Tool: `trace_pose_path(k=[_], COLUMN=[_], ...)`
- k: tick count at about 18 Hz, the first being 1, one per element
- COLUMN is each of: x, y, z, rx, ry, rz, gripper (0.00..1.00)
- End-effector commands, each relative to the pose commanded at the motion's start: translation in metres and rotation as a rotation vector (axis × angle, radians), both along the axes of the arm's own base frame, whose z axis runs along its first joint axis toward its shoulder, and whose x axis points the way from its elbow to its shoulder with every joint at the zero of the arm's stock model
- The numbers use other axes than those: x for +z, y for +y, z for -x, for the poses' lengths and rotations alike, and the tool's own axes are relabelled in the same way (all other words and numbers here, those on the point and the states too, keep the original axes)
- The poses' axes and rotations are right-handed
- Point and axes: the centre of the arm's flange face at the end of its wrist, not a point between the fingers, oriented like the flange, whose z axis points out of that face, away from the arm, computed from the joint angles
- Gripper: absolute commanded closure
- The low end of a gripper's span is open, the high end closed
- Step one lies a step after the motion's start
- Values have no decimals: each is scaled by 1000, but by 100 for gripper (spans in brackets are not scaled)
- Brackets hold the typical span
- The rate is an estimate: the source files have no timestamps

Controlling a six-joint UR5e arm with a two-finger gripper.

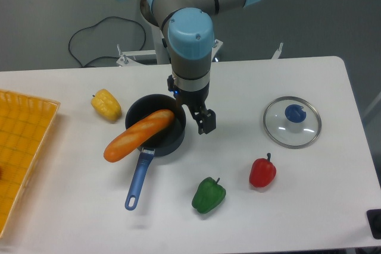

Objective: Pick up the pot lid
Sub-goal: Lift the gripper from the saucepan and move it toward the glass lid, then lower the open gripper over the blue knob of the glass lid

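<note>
Lid (293,121) — one; one pincer (191,105), well apart.

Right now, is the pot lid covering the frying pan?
No, the transparent pot lid lies on the table, apart from the black frying pan.

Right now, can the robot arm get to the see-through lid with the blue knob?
Probably yes. The gripper looks open, the lid lies with its blue knob up, and the red pepper sits apart from it.
</note>
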Motion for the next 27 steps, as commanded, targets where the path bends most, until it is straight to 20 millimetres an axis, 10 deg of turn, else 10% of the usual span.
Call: trace_pose_path(k=[9,27], x=[-7,-98], y=[-28,-122], z=[41,171], rx=[63,-197], ry=[0,19], rz=[14,42], gripper=[0,0])
